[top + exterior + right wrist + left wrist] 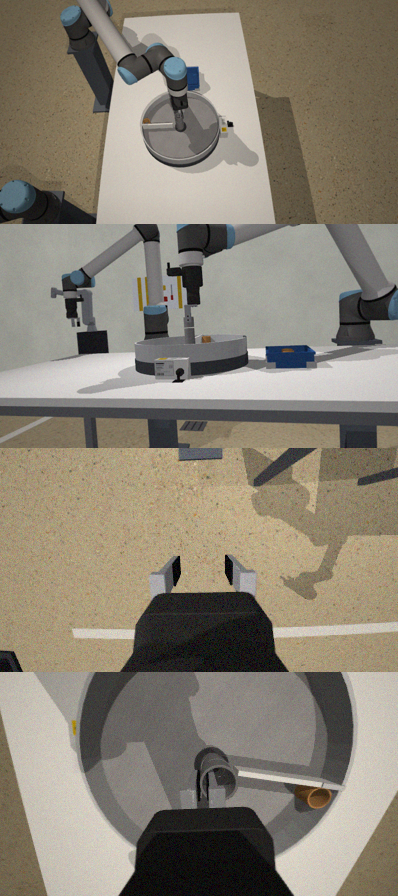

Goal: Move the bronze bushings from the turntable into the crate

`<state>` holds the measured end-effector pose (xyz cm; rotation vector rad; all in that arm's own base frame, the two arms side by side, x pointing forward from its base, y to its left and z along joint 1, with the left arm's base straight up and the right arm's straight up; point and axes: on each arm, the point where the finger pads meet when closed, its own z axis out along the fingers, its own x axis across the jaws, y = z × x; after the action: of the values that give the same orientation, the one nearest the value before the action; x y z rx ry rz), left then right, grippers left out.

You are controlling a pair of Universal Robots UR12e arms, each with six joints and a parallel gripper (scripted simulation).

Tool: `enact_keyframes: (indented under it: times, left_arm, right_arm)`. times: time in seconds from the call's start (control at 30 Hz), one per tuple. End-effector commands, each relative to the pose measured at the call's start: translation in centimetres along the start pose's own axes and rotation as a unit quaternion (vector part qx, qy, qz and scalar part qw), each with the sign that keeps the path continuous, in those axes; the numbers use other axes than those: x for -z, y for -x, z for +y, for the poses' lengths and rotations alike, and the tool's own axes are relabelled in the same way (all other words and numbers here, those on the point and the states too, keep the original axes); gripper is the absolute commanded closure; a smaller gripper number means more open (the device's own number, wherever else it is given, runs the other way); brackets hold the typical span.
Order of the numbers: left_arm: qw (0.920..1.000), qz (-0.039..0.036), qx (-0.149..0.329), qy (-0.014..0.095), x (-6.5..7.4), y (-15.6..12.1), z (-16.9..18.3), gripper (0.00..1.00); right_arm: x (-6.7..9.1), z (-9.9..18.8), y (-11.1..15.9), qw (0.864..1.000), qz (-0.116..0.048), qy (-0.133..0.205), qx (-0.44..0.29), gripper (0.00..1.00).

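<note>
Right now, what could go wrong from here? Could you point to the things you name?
The left tool (180, 113) (188, 318) (203, 779) grips a steel bushing (177, 116) (188, 323) (233, 783) just over the post; it might catch or slip off there.

A bronze bushing (146, 120) (206, 339) (319, 798) sits close beside the divider (157, 125) (280, 777), possibly leaving little finger room.

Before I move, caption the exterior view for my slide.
Left fingers grip a steel bushing over the turntable; the blue crate sits level.

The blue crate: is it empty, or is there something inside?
Not empty: in the exterior view, a bronze bushing shows inside the crate.
</note>
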<state>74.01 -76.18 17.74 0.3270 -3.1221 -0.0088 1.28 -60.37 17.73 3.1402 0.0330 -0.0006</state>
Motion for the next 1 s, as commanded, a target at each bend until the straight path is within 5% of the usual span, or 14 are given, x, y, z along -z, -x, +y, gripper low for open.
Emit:
enact_keyframes:
  times: [0.0, 0.97]
  left_arm:
    - [1.0000, -0.0018, 0.000, -0.006, 0.88, 0.17, -0.13, 1.00]
    - [1.0000, -0.0015, 0.000, -0.005, 0.71, 0.19, -0.17, 1.00]
  right_arm:
    - [-0.03, 0.02, -0.06, 1.000, 0.000, -0.001, 0.001, 0.00]
    - [-0.03, 0.02, -0.06, 1.000, 0.000, -0.001, 0.001, 0.00]
